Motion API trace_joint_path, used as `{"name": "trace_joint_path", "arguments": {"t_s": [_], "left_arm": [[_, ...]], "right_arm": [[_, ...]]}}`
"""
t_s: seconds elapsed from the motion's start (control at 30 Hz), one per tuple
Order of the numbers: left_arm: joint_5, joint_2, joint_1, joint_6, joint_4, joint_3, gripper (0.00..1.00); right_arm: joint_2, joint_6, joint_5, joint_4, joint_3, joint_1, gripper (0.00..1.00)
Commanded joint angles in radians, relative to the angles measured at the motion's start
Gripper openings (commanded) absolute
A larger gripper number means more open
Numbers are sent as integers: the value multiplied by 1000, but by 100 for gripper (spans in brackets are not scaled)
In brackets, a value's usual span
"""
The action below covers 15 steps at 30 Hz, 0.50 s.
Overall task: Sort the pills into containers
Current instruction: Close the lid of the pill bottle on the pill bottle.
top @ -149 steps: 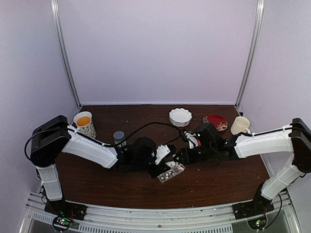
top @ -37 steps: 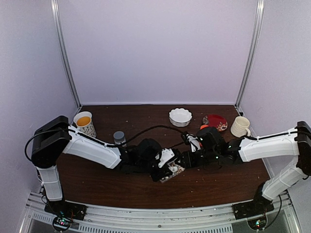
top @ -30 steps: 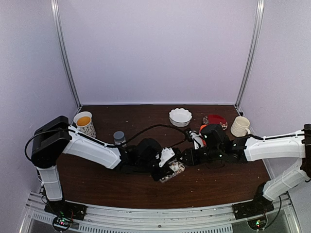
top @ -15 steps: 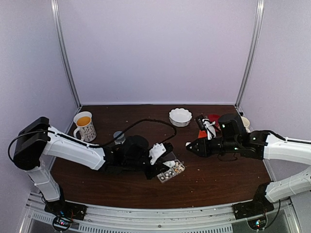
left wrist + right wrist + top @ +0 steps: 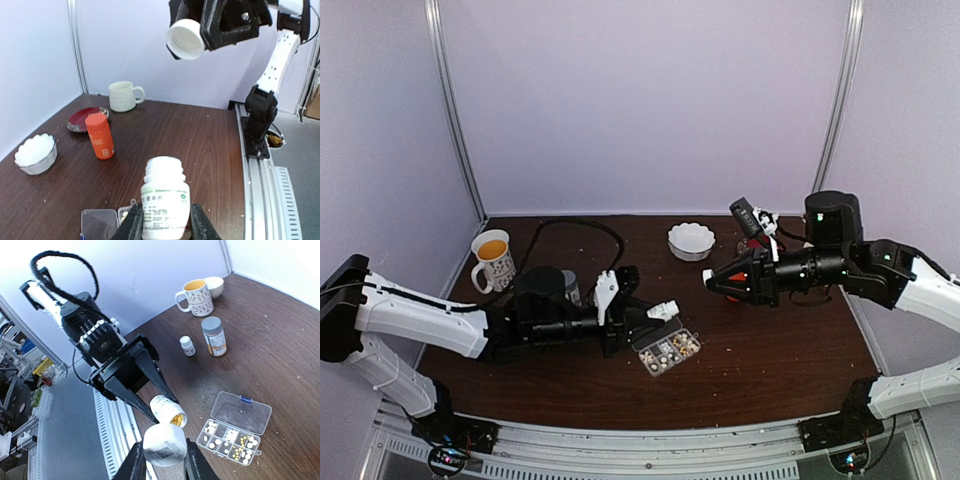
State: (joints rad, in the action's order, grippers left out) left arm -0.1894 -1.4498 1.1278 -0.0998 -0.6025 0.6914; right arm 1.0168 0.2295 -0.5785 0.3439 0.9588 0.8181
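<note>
The organizer box (image 5: 242,413) lay with its lid open on the brown table (image 5: 280,365), at the lower right of the right wrist view. At the bottom centre of its own view, the left gripper (image 5: 165,226) was clamped on an open-necked white bottle (image 5: 165,196). The right gripper (image 5: 163,462) pinched the white cap (image 5: 164,444) at bottom centre. Small white and yellow pills (image 5: 216,436) sat in the box's compartments, and yellow ones showed in the bottle's mouth.
</note>
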Motion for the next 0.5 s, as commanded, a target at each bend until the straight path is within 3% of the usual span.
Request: {"name": "trace_joint_path", "arguments": {"t_s": [0.0,0.27,0.47], "left_arm": [[-77,79,4,34,-215,-17,0],[-226,129,3,31,-381,-42,0],[-289,120,4,-1,-500,-60,0]], "right_arm": [[-21,-58,-160,39,78,-4,0],[-1,-93,-317,18,125,0,0],[16,-120,-309,26,177,24,0]]}}
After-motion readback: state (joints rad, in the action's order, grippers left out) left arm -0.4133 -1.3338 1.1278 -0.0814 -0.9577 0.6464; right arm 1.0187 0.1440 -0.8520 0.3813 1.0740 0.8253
